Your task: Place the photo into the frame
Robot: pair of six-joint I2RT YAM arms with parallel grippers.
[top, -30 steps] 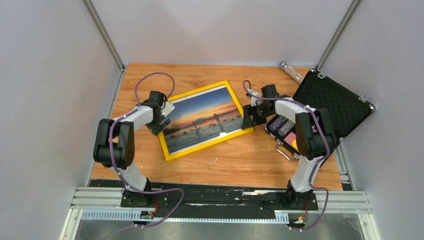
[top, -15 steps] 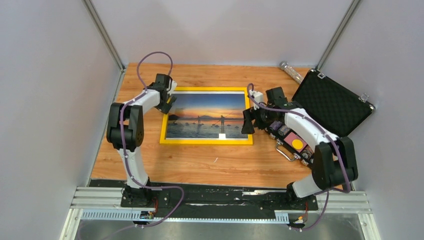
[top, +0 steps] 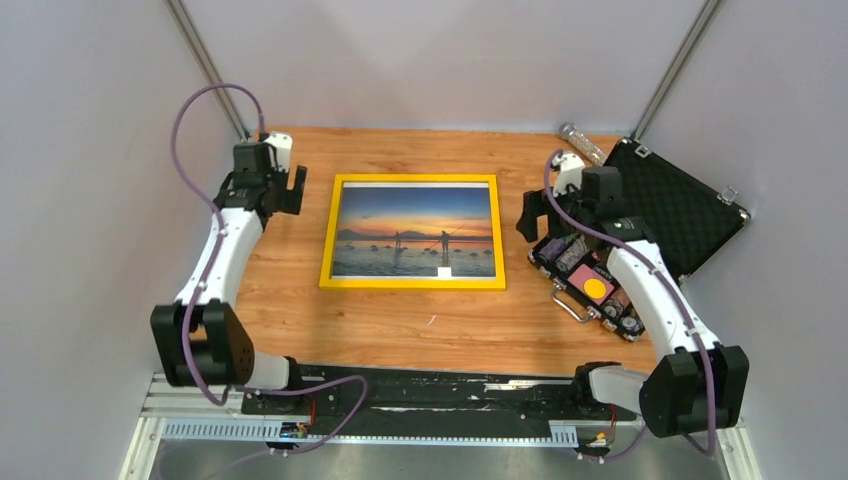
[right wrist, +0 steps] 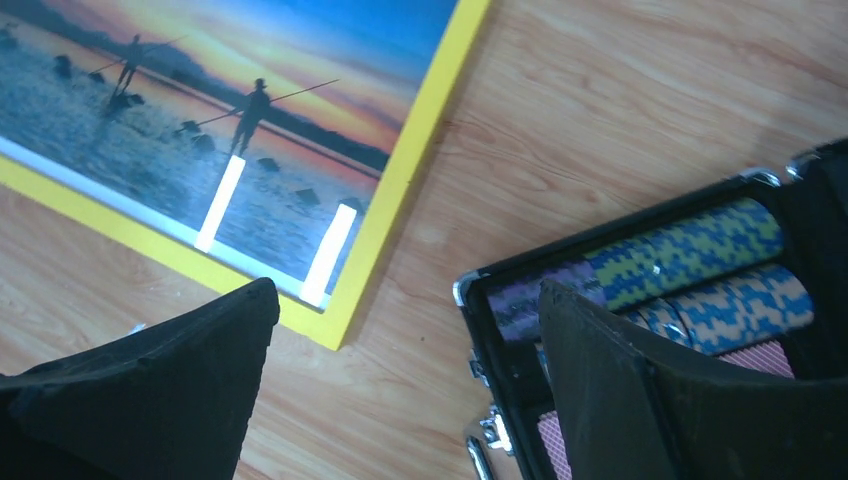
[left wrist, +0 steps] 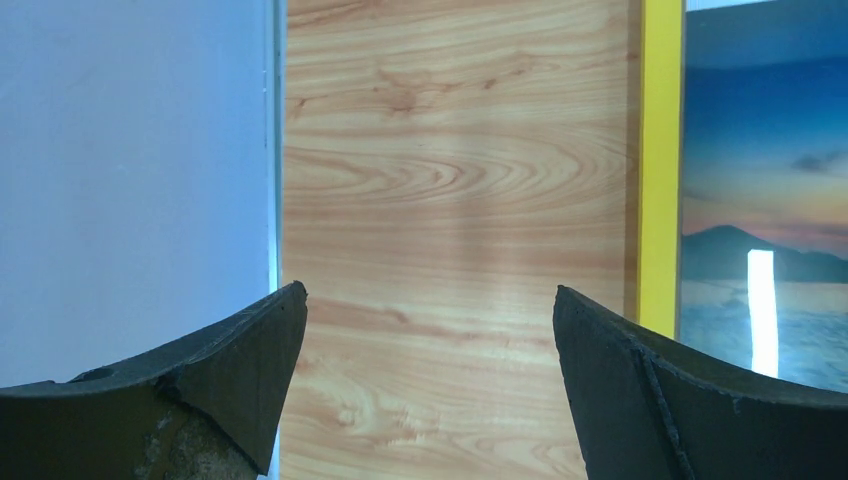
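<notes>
Glossy rectangular sunset photo point(top: 417, 230), seated in thin yellow wooden frame point(top: 327, 235). Your left gripper point(left wrist: 428, 300) and right gripper point(right wrist: 408, 290) gaped empty. Insertion looked done; you needed only withdraw.

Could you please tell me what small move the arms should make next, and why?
Probably just draw both arms back toward their bases. The photo appears to be seated inside the frame, lying flat and face up, and the left gripper and right gripper are open with nothing between their fingers, clear of the frame.
</notes>
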